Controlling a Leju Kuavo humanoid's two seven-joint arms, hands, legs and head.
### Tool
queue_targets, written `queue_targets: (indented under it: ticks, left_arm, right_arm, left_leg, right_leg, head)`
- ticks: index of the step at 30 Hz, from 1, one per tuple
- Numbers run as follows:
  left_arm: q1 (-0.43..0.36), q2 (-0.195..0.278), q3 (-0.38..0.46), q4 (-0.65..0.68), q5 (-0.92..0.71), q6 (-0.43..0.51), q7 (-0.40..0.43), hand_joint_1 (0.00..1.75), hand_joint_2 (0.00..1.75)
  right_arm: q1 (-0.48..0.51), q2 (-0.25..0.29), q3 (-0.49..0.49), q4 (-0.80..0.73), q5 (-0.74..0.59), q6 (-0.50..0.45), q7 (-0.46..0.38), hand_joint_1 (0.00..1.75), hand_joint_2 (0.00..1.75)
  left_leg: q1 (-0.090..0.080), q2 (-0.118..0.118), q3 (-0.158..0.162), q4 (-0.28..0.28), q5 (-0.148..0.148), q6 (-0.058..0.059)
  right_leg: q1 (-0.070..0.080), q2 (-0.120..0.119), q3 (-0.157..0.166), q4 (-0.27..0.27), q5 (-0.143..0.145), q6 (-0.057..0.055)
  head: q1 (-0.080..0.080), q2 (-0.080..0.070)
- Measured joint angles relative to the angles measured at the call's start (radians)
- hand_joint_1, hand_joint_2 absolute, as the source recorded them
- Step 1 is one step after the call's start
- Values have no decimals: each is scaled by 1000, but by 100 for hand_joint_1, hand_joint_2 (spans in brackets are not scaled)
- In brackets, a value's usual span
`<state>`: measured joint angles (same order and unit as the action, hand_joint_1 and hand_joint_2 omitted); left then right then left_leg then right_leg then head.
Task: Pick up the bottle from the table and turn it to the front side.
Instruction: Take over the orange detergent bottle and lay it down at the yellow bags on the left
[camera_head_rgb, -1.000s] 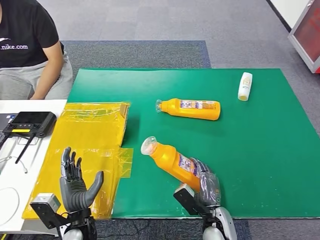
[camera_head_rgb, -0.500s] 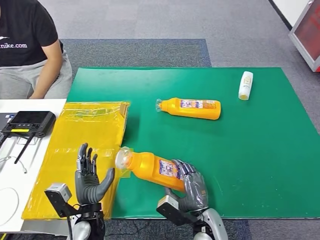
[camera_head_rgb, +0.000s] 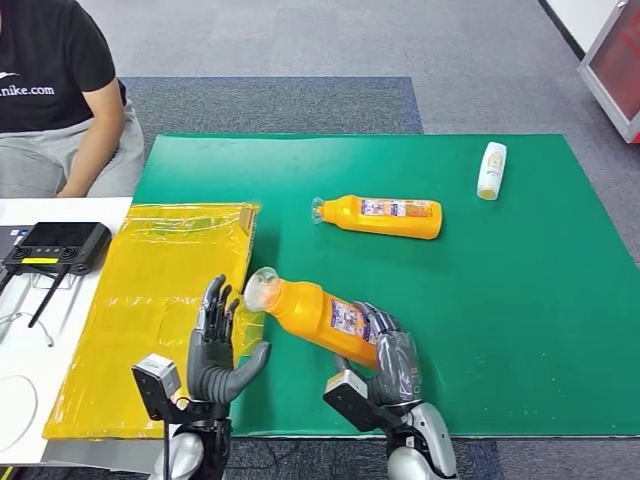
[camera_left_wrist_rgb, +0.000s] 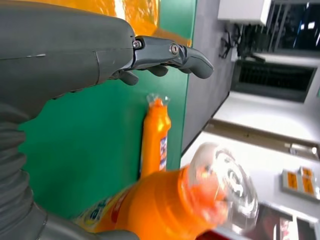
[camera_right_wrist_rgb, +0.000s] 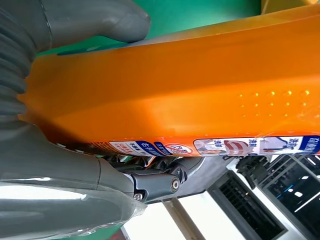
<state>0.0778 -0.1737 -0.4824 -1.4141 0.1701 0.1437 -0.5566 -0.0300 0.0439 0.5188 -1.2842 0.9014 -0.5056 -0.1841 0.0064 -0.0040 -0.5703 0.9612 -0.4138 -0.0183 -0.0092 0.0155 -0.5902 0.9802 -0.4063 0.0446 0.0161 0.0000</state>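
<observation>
The right hand (camera_head_rgb: 389, 360) holds the orange bottle (camera_head_rgb: 321, 313) by its bottom end, up off the green mat (camera_head_rgb: 528, 330). The left hand (camera_head_rgb: 219, 350) is open, just beside the bottle's clear cap (camera_head_rgb: 262, 288).

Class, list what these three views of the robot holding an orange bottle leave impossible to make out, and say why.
- Held bottle base, head view: covered by the right hand.
- Its full label text, right wrist view: cut off by the picture's edge.
- Its clear cap, left wrist view: blurred.
- White bottle print, head view: too small.
</observation>
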Motion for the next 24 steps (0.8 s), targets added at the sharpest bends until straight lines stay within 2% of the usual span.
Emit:
queue_targets:
  ticks: [6,17,24]
  left_arm:
    - [-14,5,-26,31,1,-30,11,0,175]
    - [-37,2,-27,57,33,-74,36,0,175]
    - [-51,-4,-26,59,-41,-53,1,0,175]
  right_arm:
    - [-4,3,-4,8,-14,3,-19,175,175]
    - [-4,10,10,8,-7,-4,-35,175,175]
    - [-5,17,36,4,-7,-13,-41,175,175]
  left_leg:
    - [0,0,0,0,0,0]
    - [0,0,-1,0,0,0]
    - [0,0,-1,0,0,0]
  right_leg:
    - [0,0,0,0,0,0]
    - [0,0,-1,0,0,0]
    - [0,0,-1,0,0,0]
  head:
    - [0,0]
    - [0,0]
    - [0,0]
